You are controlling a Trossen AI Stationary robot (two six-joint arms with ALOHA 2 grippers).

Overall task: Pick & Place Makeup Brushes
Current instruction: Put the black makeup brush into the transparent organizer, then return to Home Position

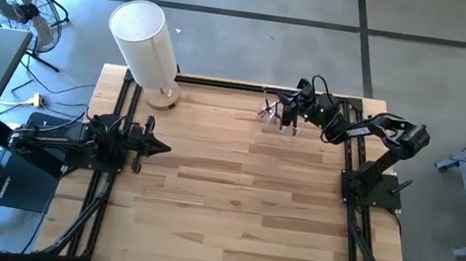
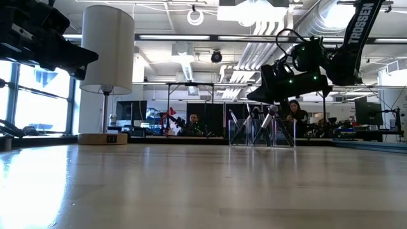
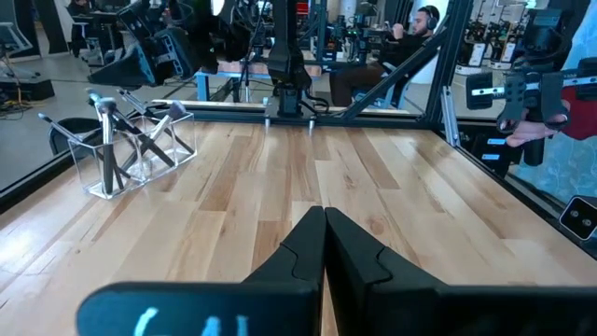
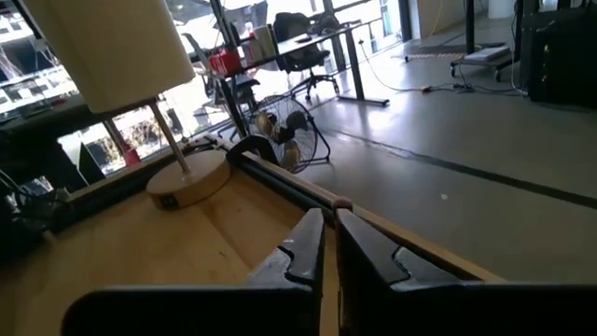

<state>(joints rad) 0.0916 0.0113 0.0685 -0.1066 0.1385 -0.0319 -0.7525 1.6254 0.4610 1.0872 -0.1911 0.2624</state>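
A: Item one, right gripper (image 1: 283, 112)?
B: Raised above the far right part of the table (image 1: 233, 202), over a clear holder (image 3: 131, 154). In its own wrist view the two fingers (image 4: 303, 247) stand slightly apart, nothing between them.

A: Left gripper (image 1: 162, 148)?
B: Parked at the left side of the table, pointing toward the middle. Fingers (image 3: 303, 243) closed tip to tip, empty, clear of the wood.

A: Makeup brushes (image 3: 126, 140)?
B: Standing and leaning in the clear holder near the far right edge, dark handles, several pale tips up. The low view shows them directly under the right gripper; contact cannot be told.

A: Legible writing?
B: "TROSSEN" in white on the right arm (image 2: 357, 25), low view. Nothing else readable.

A: Surroundings?
B: A lamp (image 1: 146, 44) with a white cylinder shade and round wooden base at the far left corner. A floor fan (image 1: 17, 1) beyond the table's left. Black rails (image 1: 221, 83) border the table. Seated persons (image 2: 296, 113) in the room behind.

A: Obstructions?
B: The right gripper's body partly covers the holder from above.
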